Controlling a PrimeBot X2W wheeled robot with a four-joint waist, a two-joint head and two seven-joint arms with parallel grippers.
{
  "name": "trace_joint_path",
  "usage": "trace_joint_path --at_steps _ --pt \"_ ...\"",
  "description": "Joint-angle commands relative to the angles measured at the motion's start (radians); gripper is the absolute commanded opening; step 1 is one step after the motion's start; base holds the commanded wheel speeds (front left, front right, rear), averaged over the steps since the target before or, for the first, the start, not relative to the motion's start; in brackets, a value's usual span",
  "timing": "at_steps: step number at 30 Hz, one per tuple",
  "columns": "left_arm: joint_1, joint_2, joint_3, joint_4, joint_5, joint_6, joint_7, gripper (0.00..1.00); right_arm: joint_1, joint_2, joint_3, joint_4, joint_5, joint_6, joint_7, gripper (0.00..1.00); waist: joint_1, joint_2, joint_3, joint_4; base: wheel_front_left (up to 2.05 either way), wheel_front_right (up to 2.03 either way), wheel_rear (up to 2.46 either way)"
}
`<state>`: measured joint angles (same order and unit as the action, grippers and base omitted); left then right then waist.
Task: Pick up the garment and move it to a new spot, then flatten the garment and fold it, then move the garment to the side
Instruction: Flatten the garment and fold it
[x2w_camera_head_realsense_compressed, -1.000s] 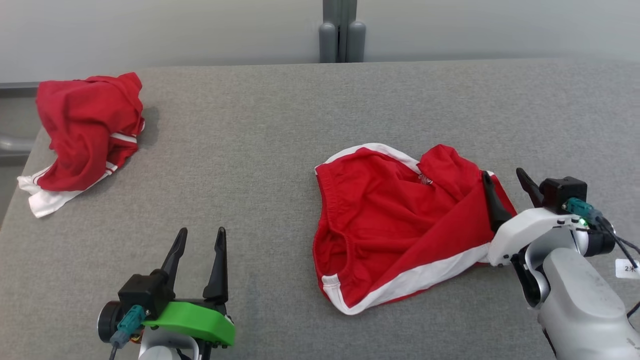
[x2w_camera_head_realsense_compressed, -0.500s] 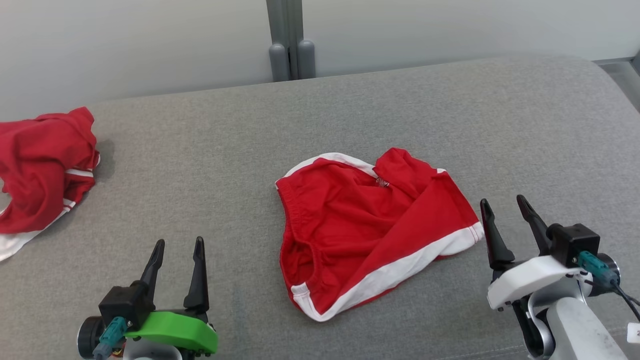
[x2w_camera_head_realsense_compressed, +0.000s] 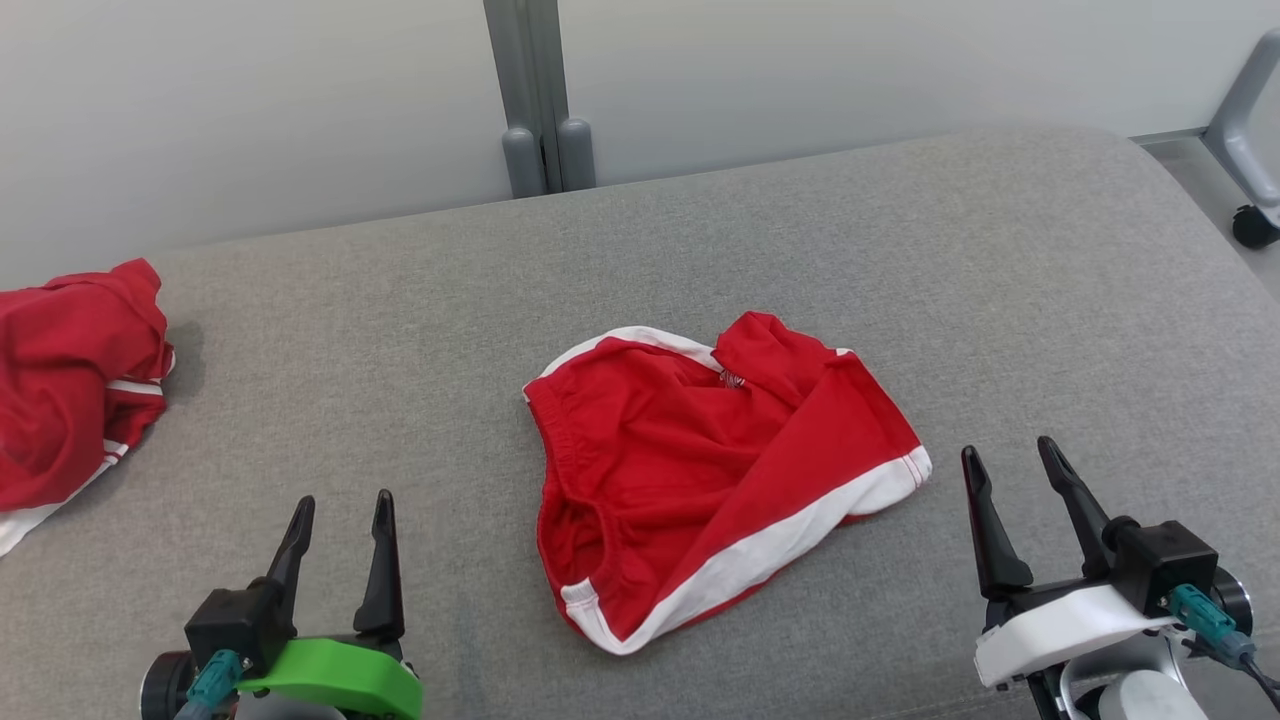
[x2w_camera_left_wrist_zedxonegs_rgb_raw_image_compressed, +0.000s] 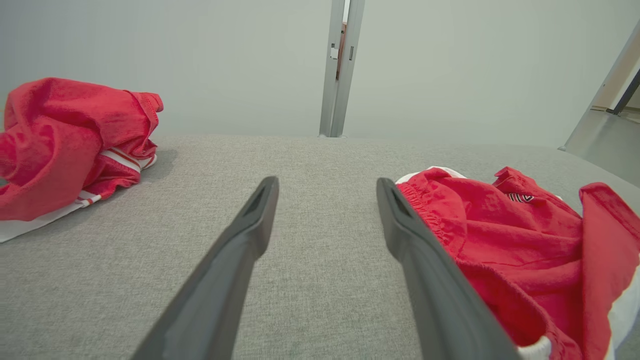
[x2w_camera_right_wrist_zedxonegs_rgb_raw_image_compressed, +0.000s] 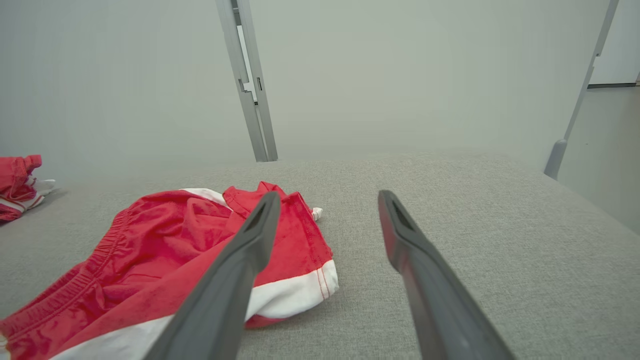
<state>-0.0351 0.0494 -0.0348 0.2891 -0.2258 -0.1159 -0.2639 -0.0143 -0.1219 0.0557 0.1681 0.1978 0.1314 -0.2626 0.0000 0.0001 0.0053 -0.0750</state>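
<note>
The garment (x2w_camera_head_realsense_compressed: 710, 470) is a pair of red shorts with white trim, lying rumpled and partly folded over itself in the middle of the grey padded table (x2w_camera_head_realsense_compressed: 800, 240). It also shows at the right of the left wrist view as the garment (x2w_camera_left_wrist_zedxonegs_rgb_raw_image_compressed: 505, 235) and at the lower left of the right wrist view as the garment (x2w_camera_right_wrist_zedxonegs_rgb_raw_image_compressed: 165, 240). My left gripper (x2w_camera_head_realsense_compressed: 340, 505) stands open at the lower left, well left of the shorts. At the lower right my right gripper (x2w_camera_head_realsense_compressed: 1010, 455) is open too, just right of the white hem, touching nothing.
A second red garment (x2w_camera_head_realsense_compressed: 70, 390) with white stripes lies bunched at the table's left edge, seen as well in the left wrist view (x2w_camera_left_wrist_zedxonegs_rgb_raw_image_compressed: 65, 140). A grey post (x2w_camera_head_realsense_compressed: 530, 90) stands behind the table. A chair leg with a castor (x2w_camera_head_realsense_compressed: 1250, 130) is at the far right.
The head camera has swung, shifting the whole picture left and down. My right gripper, which lay over the shorts' right edge a second ago, now stands clear of them, still open.
</note>
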Motion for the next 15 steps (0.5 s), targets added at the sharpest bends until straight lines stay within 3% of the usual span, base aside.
trace_joint_path --at_steps 1,15 --pt "0.011 0.002 0.008 -0.001 0.014 -0.005 -0.001 1.00 0.015 0.000 0.007 -0.009 -0.005 -0.001 -0.003 1.00 0.0000 -0.0001 -0.003 0.000 0.00 0.00 0.00" --pt "0.033 0.002 0.060 -0.012 0.040 0.012 -0.001 1.00 0.053 0.011 0.036 -0.029 -0.014 -0.001 -0.003 1.00 0.0000 -0.0001 -0.017 0.023 0.00 0.00 0.00"
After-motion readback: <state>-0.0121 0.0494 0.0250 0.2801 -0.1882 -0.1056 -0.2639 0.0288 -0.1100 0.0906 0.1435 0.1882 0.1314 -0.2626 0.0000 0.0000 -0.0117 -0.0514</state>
